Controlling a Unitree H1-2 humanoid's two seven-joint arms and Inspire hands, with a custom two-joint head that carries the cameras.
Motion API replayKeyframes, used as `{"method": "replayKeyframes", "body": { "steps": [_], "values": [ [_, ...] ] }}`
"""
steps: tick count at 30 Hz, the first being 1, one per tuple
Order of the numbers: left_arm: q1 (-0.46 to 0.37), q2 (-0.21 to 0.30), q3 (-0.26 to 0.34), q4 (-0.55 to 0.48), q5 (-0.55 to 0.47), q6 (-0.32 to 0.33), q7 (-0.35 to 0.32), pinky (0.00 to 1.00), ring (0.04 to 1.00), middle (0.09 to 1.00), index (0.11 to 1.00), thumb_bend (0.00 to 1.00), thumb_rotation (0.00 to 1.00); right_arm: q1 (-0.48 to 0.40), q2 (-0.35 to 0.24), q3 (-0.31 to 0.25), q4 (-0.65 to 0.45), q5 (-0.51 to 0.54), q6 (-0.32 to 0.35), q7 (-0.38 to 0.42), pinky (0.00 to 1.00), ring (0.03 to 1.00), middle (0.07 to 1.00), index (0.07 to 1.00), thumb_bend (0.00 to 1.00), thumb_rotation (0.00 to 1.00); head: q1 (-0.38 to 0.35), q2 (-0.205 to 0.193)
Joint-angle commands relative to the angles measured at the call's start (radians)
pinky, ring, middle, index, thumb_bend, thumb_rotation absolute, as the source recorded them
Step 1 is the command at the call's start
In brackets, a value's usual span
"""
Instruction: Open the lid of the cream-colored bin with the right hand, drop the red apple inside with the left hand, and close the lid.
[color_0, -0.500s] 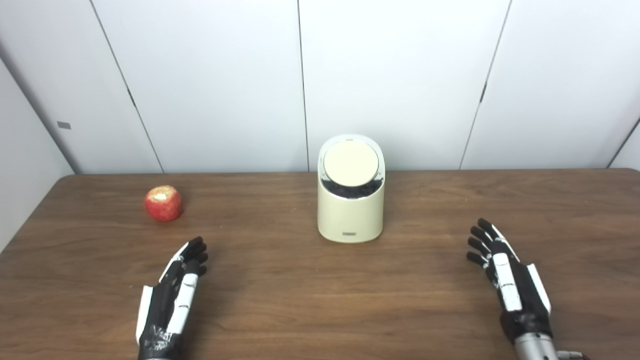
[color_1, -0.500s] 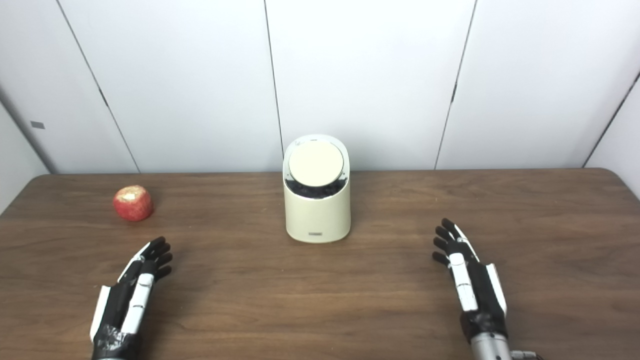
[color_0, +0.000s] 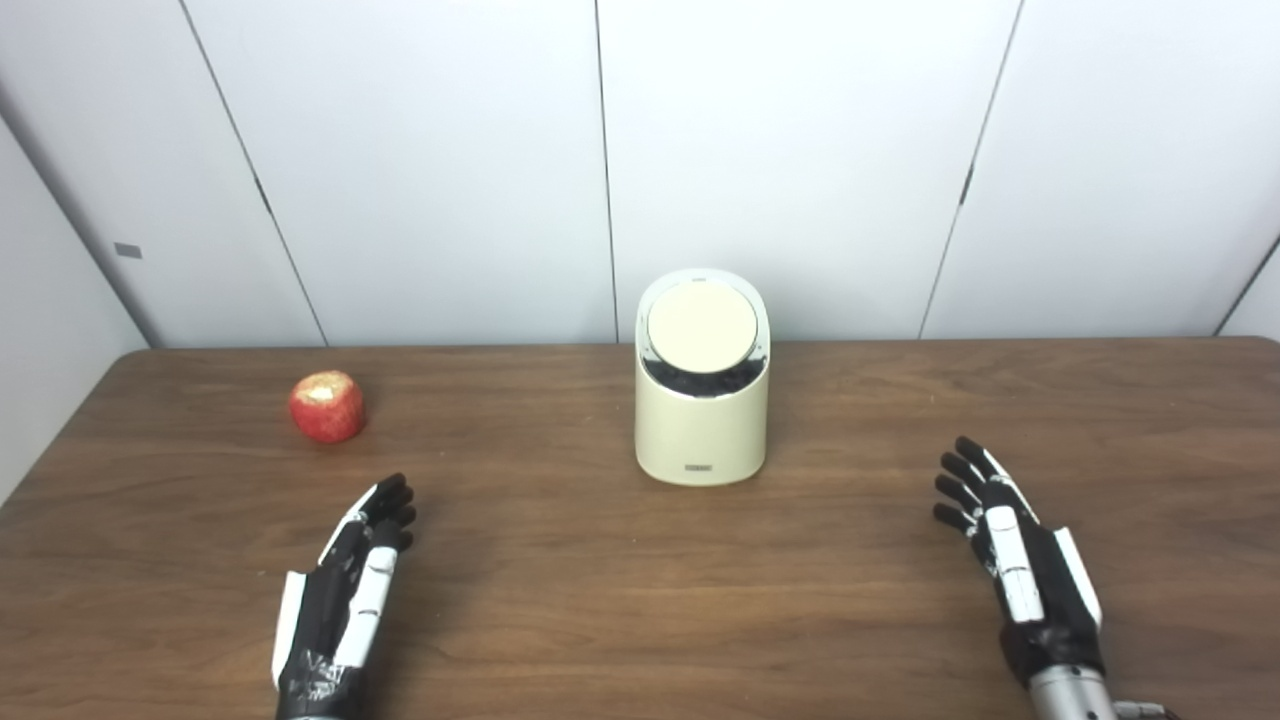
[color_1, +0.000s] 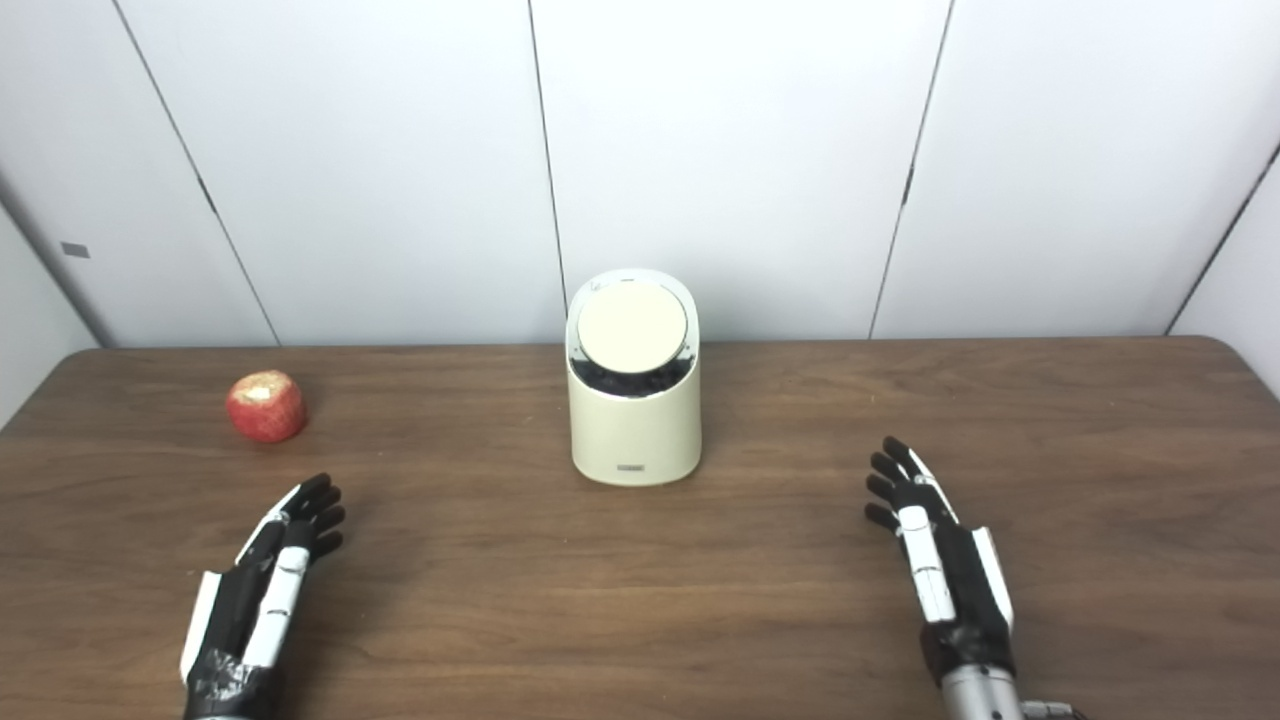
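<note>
The cream-colored bin (color_0: 702, 420) stands upright at the middle of the table, toward the back. Its round lid (color_0: 701, 328) is tilted toward me, and a dark gap shows under the lid's lower edge. A red apple (color_0: 327, 406) rests on the table far to the bin's left. My left hand (color_0: 348, 590) is held above the table at the front left, open and holding nothing, a little nearer than the apple and to its right. My right hand (color_0: 1008, 556) is open at the front right, well apart from the bin.
The brown wooden table (color_0: 560, 590) spans the whole view, with its left edge (color_0: 60, 435) running near the apple. White wall panels (color_0: 780, 150) rise directly behind the bin at the table's back edge.
</note>
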Motion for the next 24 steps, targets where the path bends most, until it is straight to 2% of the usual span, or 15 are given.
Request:
{"method": "replayKeyframes", "body": {
  "steps": [1,9,11,13,16,19,22,24],
  "values": [
    [0.019,-0.016,-0.012,0.043,0.002,-0.010,0.005,0.84,0.860,0.871,0.881,0.53,0.79,0.006,0.005,0.003,0.013,0.003,-0.013,-0.004,0.82,0.883,0.896,0.907,0.39,0.95,-0.001,0.001],
    [0.020,-0.014,-0.011,0.045,-0.005,-0.014,0.001,0.85,0.865,0.874,0.885,0.55,0.77,0.008,0.006,0.005,0.009,0.003,-0.014,-0.003,0.82,0.874,0.891,0.901,0.40,0.93,0.014,-0.011],
    [0.021,-0.012,-0.011,0.052,0.001,-0.022,0.003,0.84,0.855,0.867,0.879,0.55,0.78,0.009,0.005,0.005,0.010,0.010,-0.022,0.002,0.81,0.869,0.890,0.900,0.38,0.88,0.013,-0.018],
    [0.023,-0.009,-0.013,0.053,0.009,-0.020,0.003,0.85,0.860,0.874,0.882,0.53,0.79,0.006,0.000,0.005,0.009,0.015,-0.024,0.007,0.81,0.868,0.891,0.909,0.39,0.77,0.008,-0.023],
    [0.023,-0.011,-0.013,0.062,0.016,-0.034,0.007,0.84,0.858,0.872,0.881,0.52,0.79,-0.010,-0.008,0.004,0.011,-0.002,-0.017,0.001,0.79,0.868,0.892,0.908,0.43,0.65,0.009,-0.040],
    [0.021,-0.014,-0.014,0.071,0.014,-0.041,0.006,0.85,0.864,0.875,0.883,0.51,0.78,-0.036,-0.015,0.008,-0.009,-0.035,0.022,-0.010,0.77,0.867,0.895,0.904,0.55,0.59,0.010,-0.053],
    [0.020,-0.015,-0.016,0.082,0.014,-0.048,0.005,0.86,0.871,0.879,0.888,0.51,0.78,-0.069,-0.026,0.014,-0.020,-0.072,0.052,-0.017,0.75,0.859,0.895,0.908,0.60,0.54,0.011,-0.070],
    [0.018,-0.015,-0.017,0.094,0.011,-0.059,0.002,0.87,0.875,0.884,0.894,0.49,0.78,-0.090,-0.036,0.024,-0.018,-0.114,0.059,-0.027,0.78,0.859,0.885,0.903,0.64,0.52,0.012,-0.077]
  ]
}}
